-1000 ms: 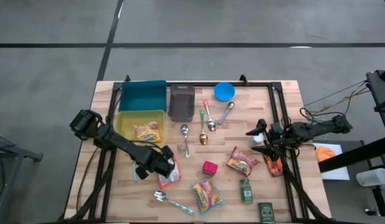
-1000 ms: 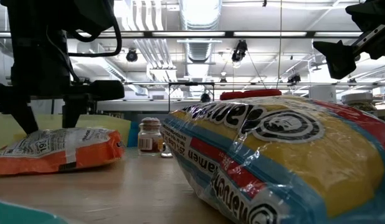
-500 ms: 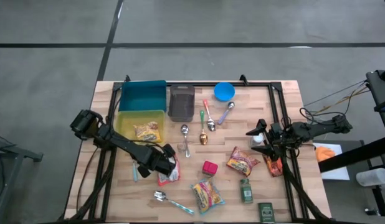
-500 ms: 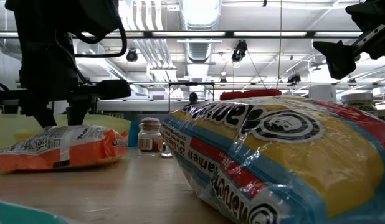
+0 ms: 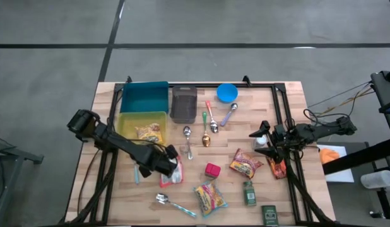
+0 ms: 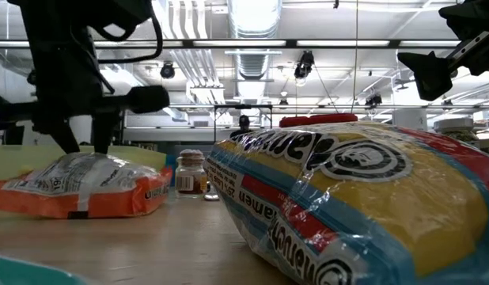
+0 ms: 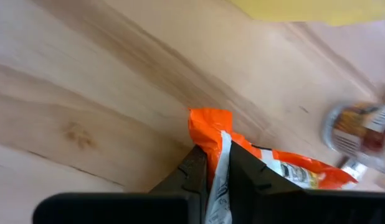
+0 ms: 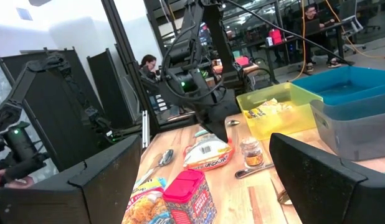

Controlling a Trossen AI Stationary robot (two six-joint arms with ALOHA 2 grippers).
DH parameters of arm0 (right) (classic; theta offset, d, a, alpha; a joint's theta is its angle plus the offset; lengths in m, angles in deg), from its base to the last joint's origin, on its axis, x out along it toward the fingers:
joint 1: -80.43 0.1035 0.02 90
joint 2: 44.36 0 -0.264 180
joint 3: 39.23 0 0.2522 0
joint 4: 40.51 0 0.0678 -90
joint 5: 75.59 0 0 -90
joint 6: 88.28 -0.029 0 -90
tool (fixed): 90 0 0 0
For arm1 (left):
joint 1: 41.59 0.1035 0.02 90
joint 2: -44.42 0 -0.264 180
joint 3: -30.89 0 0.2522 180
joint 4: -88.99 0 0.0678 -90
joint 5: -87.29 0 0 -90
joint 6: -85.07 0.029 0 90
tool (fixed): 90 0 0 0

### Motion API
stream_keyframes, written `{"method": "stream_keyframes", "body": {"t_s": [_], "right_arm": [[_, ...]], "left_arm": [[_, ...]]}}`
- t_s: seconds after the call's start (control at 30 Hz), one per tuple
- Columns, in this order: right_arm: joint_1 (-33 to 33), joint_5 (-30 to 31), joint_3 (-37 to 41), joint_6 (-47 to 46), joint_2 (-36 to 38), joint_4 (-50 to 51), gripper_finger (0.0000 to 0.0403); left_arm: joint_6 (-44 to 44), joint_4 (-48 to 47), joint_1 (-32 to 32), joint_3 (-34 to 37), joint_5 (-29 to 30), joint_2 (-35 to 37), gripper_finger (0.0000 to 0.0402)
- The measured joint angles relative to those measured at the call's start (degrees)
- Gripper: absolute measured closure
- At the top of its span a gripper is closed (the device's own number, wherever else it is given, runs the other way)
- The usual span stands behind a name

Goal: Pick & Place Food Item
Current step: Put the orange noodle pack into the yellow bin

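The orange and white snack bag (image 5: 171, 174) is soft and crinkly, with small print on its white part. It lies near the front left of the wooden table (image 5: 289, 120), just in front of the yellow bin (image 5: 127, 120). The left gripper (image 5: 174, 168) pinches its top edge, so that end is pulled up a bit. The rest of the bag rests on the wood.

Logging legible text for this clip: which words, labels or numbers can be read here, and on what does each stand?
"amen" (first letters cut off): on the red band of the yellow noodle packet, low view.
Large dark letters along that packet's top: upside down, cannot be read with certainty.
Orange packet: print too small to read.
Small jar: label blurred.
High view: all packets too small to read.
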Motion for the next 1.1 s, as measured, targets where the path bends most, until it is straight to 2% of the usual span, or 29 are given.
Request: {"method": "stream_keyframes", "body": {"t_s": [0.43, 0.9, 1.1], "right_arm": [[0.0, 0.0, 0.0, 0.0, 0.0, 0.0, 0.0052], [0.0, 0.0, 0.0, 0.0, 0.0, 0.0, 0.0052], [0.0, 0.0, 0.0, 0.0, 0.0, 0.0, 0.0052]], "left_arm": [[6.7, -0.2, 0.0, 0.0, 5.4, 4.6, 0.0364], [16.0, 1.9, -0.2, -0.2, 15.1, 5.5, 0.0364], [18.8, 3.2, -1.1, -0.2, 22.9, 5.5, 0.0364]]}}
